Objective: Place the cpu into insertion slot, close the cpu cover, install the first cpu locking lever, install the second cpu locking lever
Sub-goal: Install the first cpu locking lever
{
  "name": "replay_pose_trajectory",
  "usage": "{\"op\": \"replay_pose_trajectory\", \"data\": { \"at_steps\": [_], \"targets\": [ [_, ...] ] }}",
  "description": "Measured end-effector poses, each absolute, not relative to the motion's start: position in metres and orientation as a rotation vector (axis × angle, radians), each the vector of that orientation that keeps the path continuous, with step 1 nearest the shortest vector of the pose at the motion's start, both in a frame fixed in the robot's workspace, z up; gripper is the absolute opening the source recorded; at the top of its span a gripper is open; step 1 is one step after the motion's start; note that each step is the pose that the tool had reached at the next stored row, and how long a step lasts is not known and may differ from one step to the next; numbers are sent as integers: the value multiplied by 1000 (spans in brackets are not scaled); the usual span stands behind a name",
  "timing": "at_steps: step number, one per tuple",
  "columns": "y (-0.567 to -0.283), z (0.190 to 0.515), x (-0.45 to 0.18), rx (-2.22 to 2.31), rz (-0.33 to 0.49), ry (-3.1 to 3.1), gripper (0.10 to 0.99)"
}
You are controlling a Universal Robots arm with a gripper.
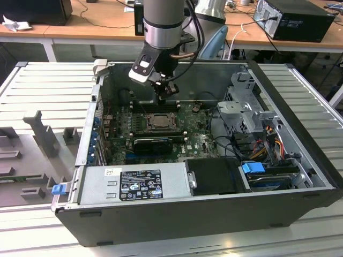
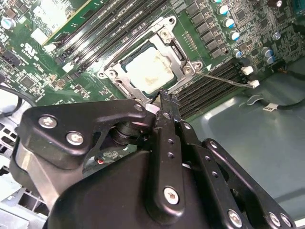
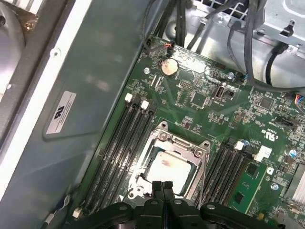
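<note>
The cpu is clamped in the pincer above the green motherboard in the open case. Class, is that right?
No: the cpu lies in the insertion slot, not in the pincer, as the first wrist view shows. The rest stands.

arm: silver-grey cyl. wrist seg., dark band up top. blk cables looped alongside. white/blk module at wrist. gripper: matte blk linkage plates, slim fingers, silver hex screws.
</note>
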State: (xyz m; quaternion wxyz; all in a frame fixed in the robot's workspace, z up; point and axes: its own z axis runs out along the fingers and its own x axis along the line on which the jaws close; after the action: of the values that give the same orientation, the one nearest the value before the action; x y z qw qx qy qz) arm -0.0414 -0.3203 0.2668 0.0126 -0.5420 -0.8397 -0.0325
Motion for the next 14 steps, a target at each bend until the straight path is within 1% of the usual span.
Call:
{"op": "replay_pose_trajectory", "data": {
  "at_steps": [14],
  "targets": [
    [-320,267,-41,-1556,-99,-2694,106]
  ]
}}
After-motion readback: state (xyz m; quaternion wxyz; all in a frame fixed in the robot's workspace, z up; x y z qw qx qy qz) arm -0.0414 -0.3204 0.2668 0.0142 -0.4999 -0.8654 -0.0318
